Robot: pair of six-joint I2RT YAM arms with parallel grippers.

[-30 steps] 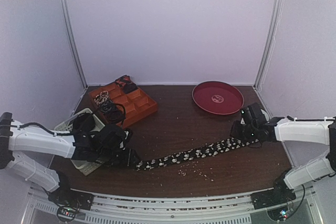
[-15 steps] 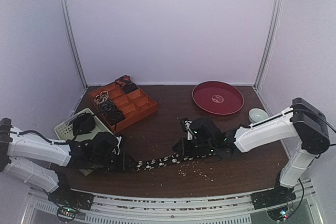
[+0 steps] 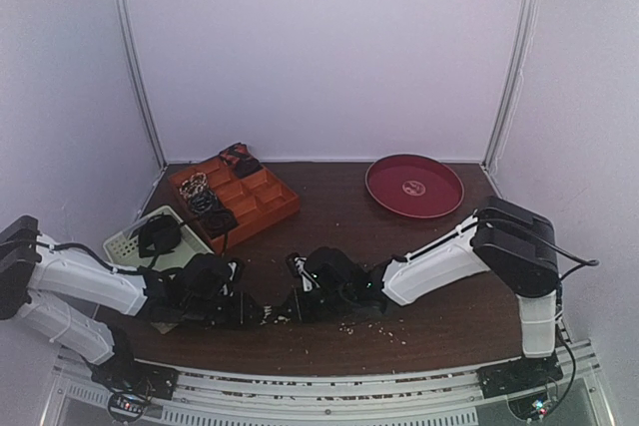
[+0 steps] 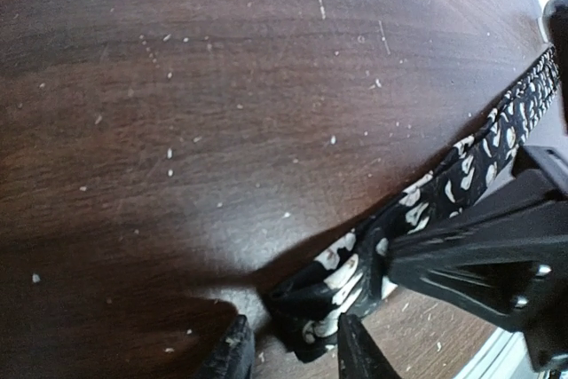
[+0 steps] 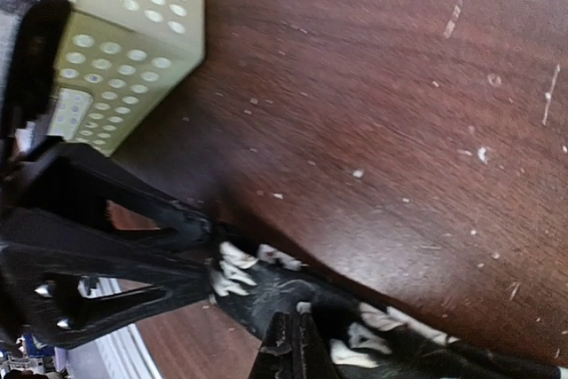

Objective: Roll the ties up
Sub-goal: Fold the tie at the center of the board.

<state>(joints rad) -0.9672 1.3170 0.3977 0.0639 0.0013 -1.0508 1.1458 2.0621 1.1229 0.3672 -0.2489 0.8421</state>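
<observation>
Dark wood table, front-centre: you've got the speckled tie pinched at its end by the left gripper, right gripper clamped on it just beside, so rolling's prob. just starting; next, turn that end over w/o slipping.

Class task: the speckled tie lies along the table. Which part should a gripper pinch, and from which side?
Pinch the tie across its narrow width near one end, coming down from above, a finger at each long edge. It is a thin, limp strip lying low on the table, so a sideways approach would likely find no face to catch.
</observation>
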